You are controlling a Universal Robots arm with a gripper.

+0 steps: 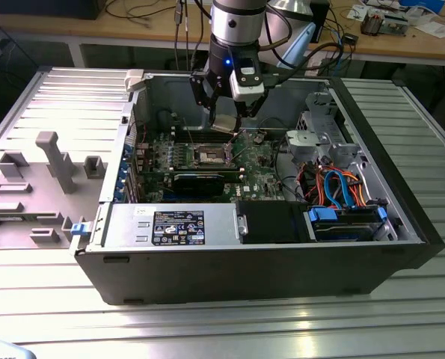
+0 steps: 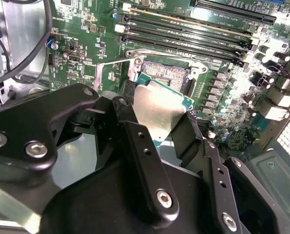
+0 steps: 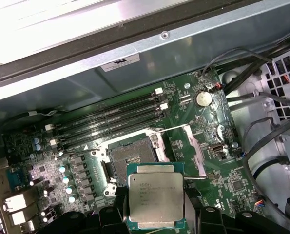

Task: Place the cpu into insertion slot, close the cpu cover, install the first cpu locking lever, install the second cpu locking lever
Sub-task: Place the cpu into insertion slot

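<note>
an open computer case (image 1: 282, 269) is seen lying on a ribbed metal table (image 1: 207, 329), with a grey fixture tray (image 1: 28, 187) set by the table's edge at the exterior view's left and cluttered wooden benches (image 1: 401, 45) ranged behind. the cpu (image 3: 156, 195) is clenched by its edges in the gripper (image 1: 226, 120) and held above the green motherboard (image 1: 259, 168), near the case's far wall. the insertion slot (image 3: 132, 157) is seen uncovered just beside it, dark centre exposed.
</note>
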